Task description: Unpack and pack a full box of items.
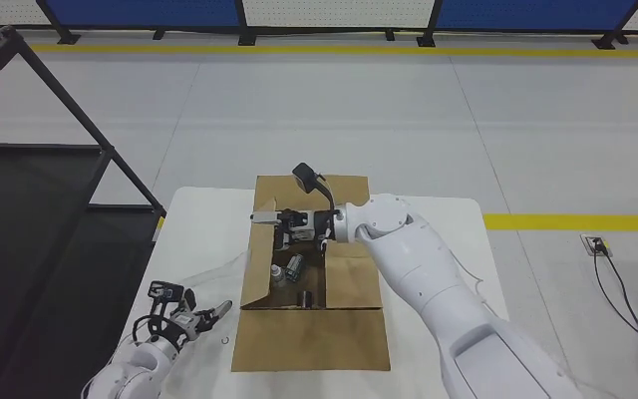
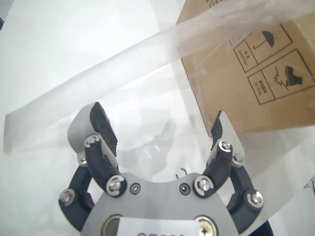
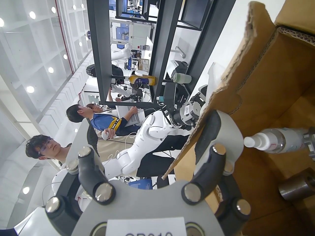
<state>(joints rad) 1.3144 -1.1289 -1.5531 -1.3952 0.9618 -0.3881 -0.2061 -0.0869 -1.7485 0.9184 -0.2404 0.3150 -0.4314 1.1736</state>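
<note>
Right wrist view: right hand (image 3: 152, 124) wide open astride cardboard box (image 3: 270, 74) wall, holding nothing, spray bottle (image 3: 273, 140) lying inside box; left hand (image 2: 159, 111) open and empty over counter (image 2: 61, 50) beside it; could clamp that wall and drag box, missing bottle.

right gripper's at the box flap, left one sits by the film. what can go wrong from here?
The right gripper, open, straddles the box flap; closing or pulling there may drag the whole box.
Its inner finger is close to the spray bottle and might knock it.
A clear film strip runs across the box side ahead of the open left gripper; it could snag.
</note>
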